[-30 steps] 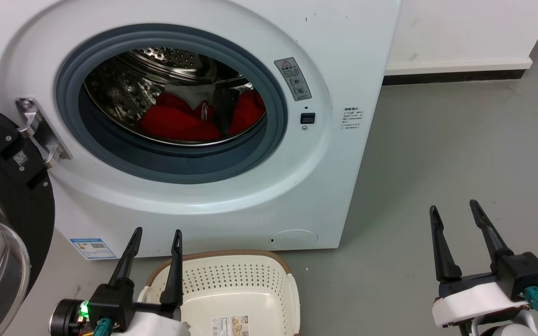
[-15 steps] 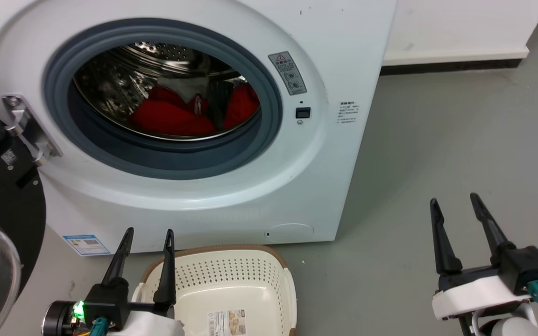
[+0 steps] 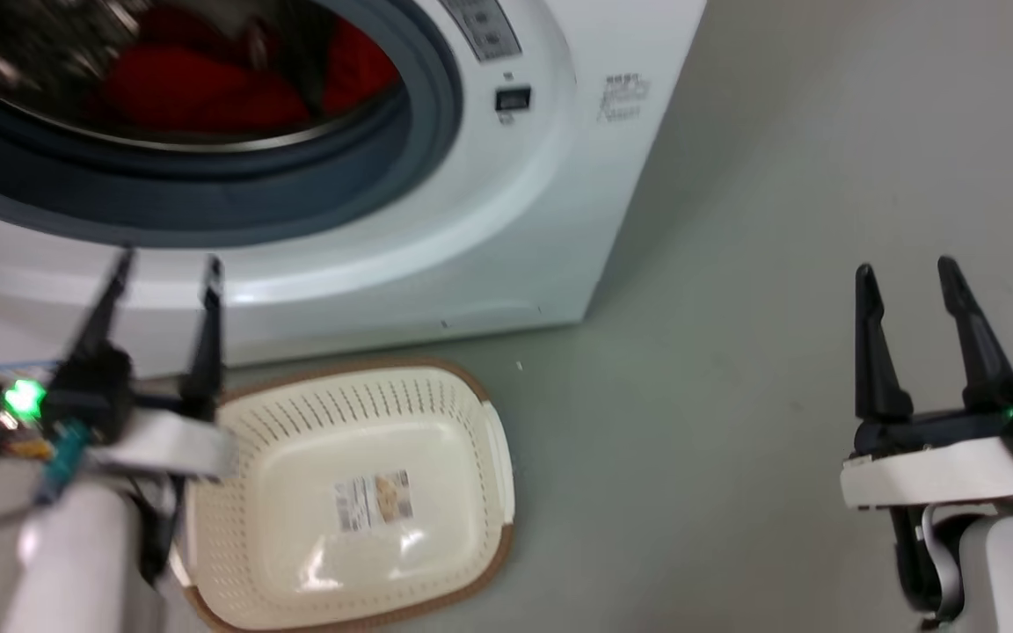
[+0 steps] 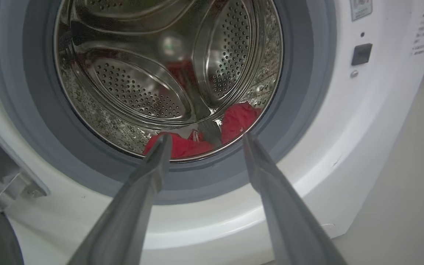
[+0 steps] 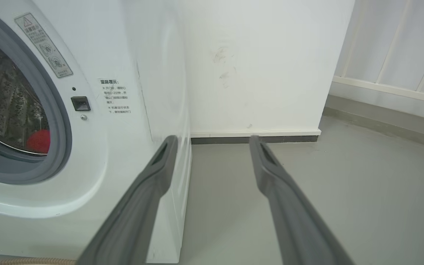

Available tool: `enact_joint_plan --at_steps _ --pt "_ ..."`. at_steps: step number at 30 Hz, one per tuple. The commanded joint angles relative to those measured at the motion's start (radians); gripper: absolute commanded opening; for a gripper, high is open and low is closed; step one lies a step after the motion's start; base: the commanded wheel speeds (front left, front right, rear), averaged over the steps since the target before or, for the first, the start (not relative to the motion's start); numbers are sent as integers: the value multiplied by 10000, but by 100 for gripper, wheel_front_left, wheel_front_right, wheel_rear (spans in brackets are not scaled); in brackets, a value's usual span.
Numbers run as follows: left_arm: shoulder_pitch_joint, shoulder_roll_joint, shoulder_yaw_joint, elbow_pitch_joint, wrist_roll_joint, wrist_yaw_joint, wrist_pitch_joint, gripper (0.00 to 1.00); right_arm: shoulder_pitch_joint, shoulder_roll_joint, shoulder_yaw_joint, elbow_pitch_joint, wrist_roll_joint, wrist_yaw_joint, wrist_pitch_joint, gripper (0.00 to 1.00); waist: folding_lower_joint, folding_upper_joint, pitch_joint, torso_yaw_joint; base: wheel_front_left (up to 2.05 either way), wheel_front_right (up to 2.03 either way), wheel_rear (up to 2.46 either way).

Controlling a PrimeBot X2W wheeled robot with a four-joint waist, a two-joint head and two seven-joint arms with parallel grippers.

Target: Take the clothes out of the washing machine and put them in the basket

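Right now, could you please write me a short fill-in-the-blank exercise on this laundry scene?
The bright red fabric clothes lie inside the steel ____ of the large white front-loading washing machine.
The cream-white perforated plastic basket holds ____ clothes.
The left gripper and the right gripper are both ____.
Missing words: drum; no; open.
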Motion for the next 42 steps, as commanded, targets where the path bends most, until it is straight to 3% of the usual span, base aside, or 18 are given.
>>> enact_joint_plan --at_steps 1,4,7,14,21,31,35,42 --pt "-299 155 52 142 -59 -55 -28 100 -233 23 0 -65 43 -7 -21 100 -1 0 1295 -587 0 0 0" --pt "-1835 1003 142 1241 -234 -217 110 100 -538 25 -173 -158 325 -7 -21 100 -1 0 2180 -843 0 0 0" --pt "-3499 1832 -15 2085 -577 -336 919 100 -796 29 -339 -223 594 -7 -21 100 -1 0 2969 -1093 0 0 0" --pt "-7051 4013 -1835 3017 -1945 -373 3362 100 -1265 29 -312 -362 1091 -7 -21 100 -1 0 4405 -1616 0 0 0" --pt "-10269 5601 -3705 4049 -2895 -375 6037 100 -1505 23 274 -553 1565 -7 -23 100 -1 0 5378 -2225 0 0 0" --pt "-13155 6948 -5980 4943 -3992 -377 9157 100 -1097 22 1172 -1096 1985 -8 -23 100 -1 0 6104 -3048 0 0 0" --pt "-13734 7168 -6562 5333 -4321 -377 9762 100 -902 25 1317 -1201 2024 -7 -21 100 -1 0 6189 -3095 0 0 0" --pt "-14051 7060 -7097 6213 -4959 -378 10412 100 -705 23 1404 -1416 2038 -7 -21 100 -1 0 6327 -3063 0 0 0"
